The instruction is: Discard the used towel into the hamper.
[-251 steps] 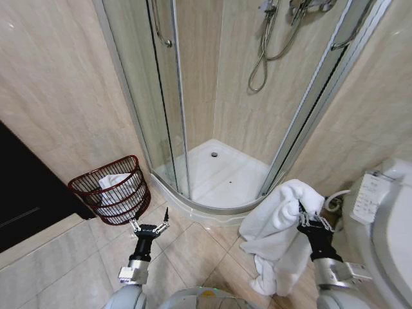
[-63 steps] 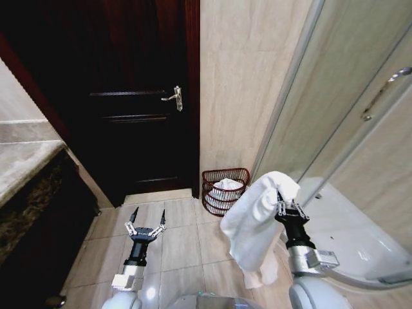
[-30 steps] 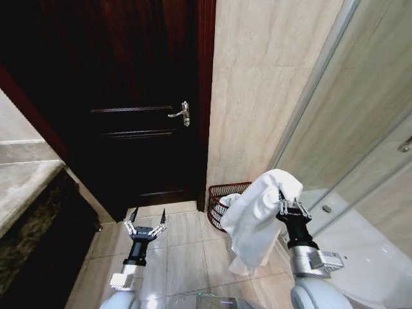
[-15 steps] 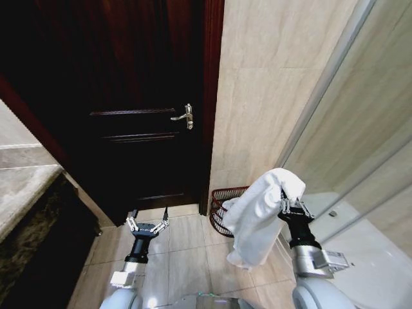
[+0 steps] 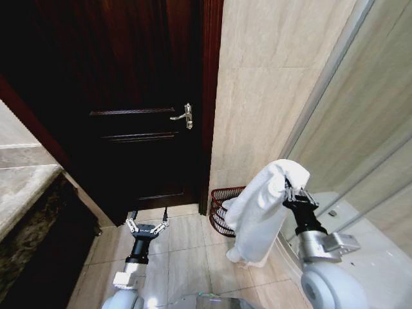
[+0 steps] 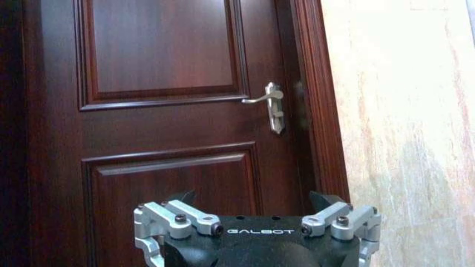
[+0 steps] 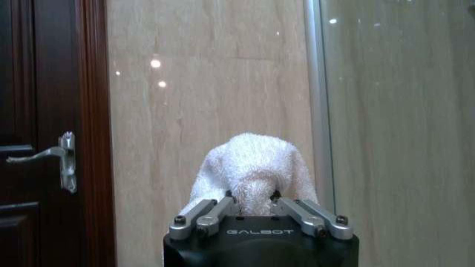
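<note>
A white towel [image 5: 261, 209] hangs from my right gripper [image 5: 293, 192], which is shut on its upper fold; in the right wrist view the towel [image 7: 252, 178] bulges up between the shut fingers. The towel drapes down in front of the hamper [image 5: 220, 207], a dark reddish wire basket on the floor against the beige wall beside the door frame, and hides its right part. A bit of white shows inside the hamper. My left gripper [image 5: 147, 221] is open and empty, low over the floor tiles, left of the hamper, facing the door [image 6: 171, 111].
A dark wooden door [image 5: 129, 109] with a metal lever handle [image 5: 183, 116] stands shut to the left of the hamper. A glass shower screen [image 5: 360, 135] and white shower tray [image 5: 380, 257] lie to the right. A stone counter edge [image 5: 26, 193] is at far left.
The view has turned from the shower to the door and hamper corner. Over the last second the right gripper with the towel has risen slightly and edged right; the left gripper stays as it was.
</note>
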